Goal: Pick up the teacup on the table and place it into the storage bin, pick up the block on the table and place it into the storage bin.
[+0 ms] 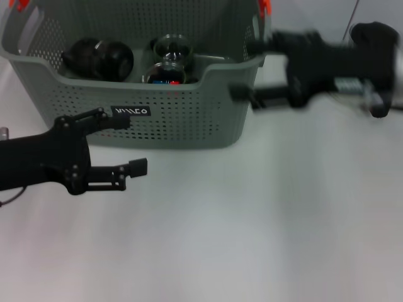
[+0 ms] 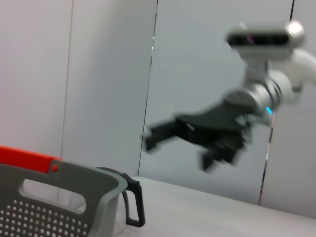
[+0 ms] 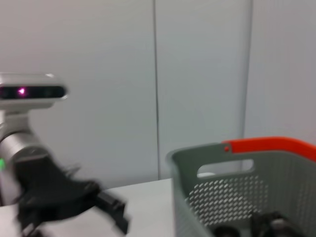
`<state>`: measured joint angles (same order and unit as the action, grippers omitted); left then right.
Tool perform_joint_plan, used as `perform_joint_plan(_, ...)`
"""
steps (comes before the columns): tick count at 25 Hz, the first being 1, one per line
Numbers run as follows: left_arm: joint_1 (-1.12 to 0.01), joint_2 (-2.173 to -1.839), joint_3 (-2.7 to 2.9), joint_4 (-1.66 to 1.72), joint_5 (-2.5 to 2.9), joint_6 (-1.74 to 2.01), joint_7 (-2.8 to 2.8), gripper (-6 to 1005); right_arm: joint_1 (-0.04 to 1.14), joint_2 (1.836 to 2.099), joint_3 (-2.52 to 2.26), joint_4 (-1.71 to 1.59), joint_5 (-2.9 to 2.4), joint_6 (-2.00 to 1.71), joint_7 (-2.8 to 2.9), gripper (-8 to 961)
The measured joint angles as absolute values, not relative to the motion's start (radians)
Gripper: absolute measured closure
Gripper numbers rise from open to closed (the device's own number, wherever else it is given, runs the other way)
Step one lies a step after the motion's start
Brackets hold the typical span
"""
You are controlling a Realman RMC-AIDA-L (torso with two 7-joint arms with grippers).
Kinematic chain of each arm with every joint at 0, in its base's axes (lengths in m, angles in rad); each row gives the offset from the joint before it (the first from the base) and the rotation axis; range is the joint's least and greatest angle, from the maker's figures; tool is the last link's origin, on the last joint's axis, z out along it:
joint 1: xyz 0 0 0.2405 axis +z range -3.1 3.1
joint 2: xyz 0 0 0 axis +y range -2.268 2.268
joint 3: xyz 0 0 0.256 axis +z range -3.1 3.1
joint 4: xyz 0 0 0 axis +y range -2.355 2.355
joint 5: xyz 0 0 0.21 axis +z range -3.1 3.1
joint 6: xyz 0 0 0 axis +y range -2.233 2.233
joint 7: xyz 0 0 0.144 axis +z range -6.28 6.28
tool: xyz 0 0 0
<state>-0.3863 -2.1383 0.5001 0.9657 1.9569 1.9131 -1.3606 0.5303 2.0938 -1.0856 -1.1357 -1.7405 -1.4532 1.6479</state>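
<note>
White table [image 1: 264, 239], pale wall behind. My left gripper [image 1: 129, 145] spread wide, my right gripper [image 1: 245, 69] parted, empty; risk: clipping the storage bin [image 1: 189, 113] rim.

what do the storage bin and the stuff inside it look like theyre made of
The storage bin looks like matte grey-green moulded plastic: perforated walls, orange handle tab. Inside, the round black item looks glossy, perhaps glazed ceramic; the clear cups look like glass.
</note>
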Motion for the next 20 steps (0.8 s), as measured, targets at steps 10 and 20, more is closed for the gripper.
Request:
perform_joint_plan(10,-0.392,-2.171,0.531,0.838,1.963,1.910,-1.198,66,0.443,2.060,-0.974,-0.827,-1.707,-1.668,1.360,17)
perform_joint_plan(20,-0.423,-2.166,0.606,0.738,2.020,1.836,-1.142,66,0.472,2.039,-0.972,-0.751,-1.861,-1.687,1.297,15)
